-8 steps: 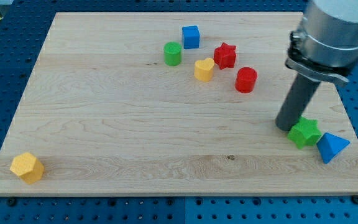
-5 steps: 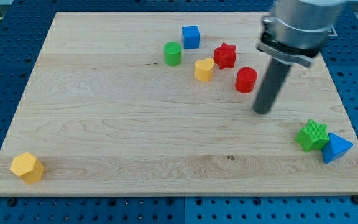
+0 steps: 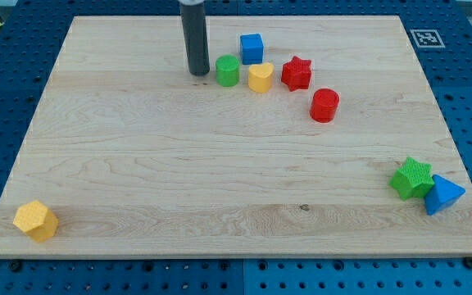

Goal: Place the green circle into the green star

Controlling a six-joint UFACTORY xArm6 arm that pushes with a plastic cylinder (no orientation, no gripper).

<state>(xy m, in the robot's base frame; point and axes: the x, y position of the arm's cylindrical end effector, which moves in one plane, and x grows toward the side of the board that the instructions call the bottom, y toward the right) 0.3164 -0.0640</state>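
Note:
The green circle (image 3: 228, 70) stands near the view's top middle of the wooden board (image 3: 138, 164). My tip (image 3: 197, 73) rests on the board just to the left of the green circle, a small gap apart. The green star (image 3: 411, 178) lies far off at the view's lower right, touching a blue triangular block (image 3: 442, 194).
A yellow heart (image 3: 260, 77) sits right beside the green circle on its right. A blue cube (image 3: 252, 48) is above them, a red star (image 3: 297, 73) to the right, a red cylinder (image 3: 325, 105) lower right. A yellow hexagon (image 3: 36, 220) lies at the lower left corner.
My tip has moved from beside the green star across the board to the left of the green circle. The yellow heart has shifted slightly up and left, closer to the green circle.

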